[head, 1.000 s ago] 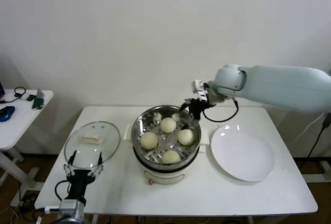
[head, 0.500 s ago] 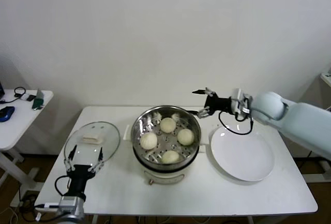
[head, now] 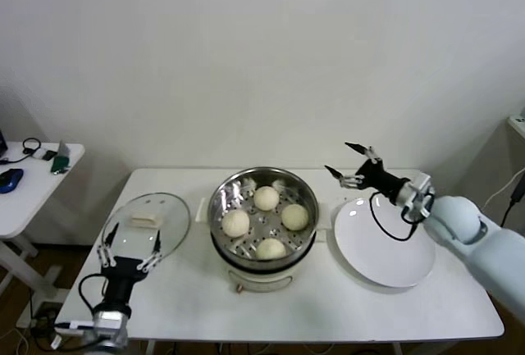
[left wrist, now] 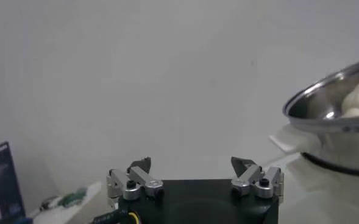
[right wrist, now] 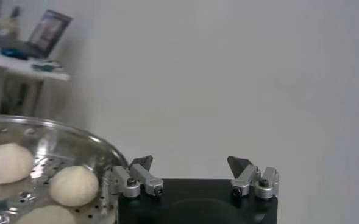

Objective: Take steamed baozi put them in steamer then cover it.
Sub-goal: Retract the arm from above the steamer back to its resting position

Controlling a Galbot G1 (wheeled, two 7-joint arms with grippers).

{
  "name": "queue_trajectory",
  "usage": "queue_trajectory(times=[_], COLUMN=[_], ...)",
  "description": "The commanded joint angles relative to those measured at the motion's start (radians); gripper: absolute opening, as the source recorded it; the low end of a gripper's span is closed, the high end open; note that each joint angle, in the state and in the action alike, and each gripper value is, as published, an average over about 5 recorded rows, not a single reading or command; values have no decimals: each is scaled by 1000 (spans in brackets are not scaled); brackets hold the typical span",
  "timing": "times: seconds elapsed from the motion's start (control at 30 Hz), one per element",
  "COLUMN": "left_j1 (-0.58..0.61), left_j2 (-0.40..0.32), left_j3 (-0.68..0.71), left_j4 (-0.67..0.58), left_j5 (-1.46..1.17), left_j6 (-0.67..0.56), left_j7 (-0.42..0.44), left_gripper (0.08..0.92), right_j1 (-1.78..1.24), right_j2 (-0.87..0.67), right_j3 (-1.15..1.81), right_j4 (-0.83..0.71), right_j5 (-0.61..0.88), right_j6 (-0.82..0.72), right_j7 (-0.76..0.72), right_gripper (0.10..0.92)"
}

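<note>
Sitting in the steamer (head: 263, 216) at the middle of the desk (head: 197, 293) are four baozi (head: 266, 198). The cover (head: 146, 221) lies flat on the desk to the steamer's left. The left gripper (head: 128, 251), fingers apart, hangs near the cover's front edge. The right gripper (head: 353, 165), also spread and empty, hovers above the back edge of the plate (head: 384, 243), right of the steamer.

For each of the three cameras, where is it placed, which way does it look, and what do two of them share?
Head view: high, facing down at the round shiny steel steamer; open left gripper and right gripper show.
Left wrist view: behind the left gripper, facing the wall.
Right wrist view: behind the right gripper.
Shared: the wrist views both show the steamer holding cream-white round baozi.
</note>
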Motion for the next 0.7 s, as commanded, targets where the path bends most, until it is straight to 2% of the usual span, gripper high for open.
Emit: queue_trajectory(times=[0.03, 0.23, 0.37, 0.53, 0.7], left_j1=[-5, -20, -42, -152, -272], left_j2=[27, 109, 157, 198, 204], left_j3=[-28, -5, 41, 126, 165], left_j4=[-30, 1, 55, 187, 343], left_j5=[449, 811, 1005, 1117, 1182], left_j6=[94, 203, 235, 251, 205], left_j7=[36, 60, 41, 7, -13], left_gripper=[823, 823, 823, 823, 823], right_j1=[-515, -598, -623, -628, -635], right_j2=[211, 329, 356, 368, 374], right_j3=[554, 665, 685, 695, 701], right_j4=[45, 50, 35, 28, 32], right_j5=[-120, -149, -195, -205, -189], right_j6=[-63, -91, -100, -106, -103], right_j7=[78, 81, 86, 83, 70], right_gripper=[823, 823, 823, 823, 823])
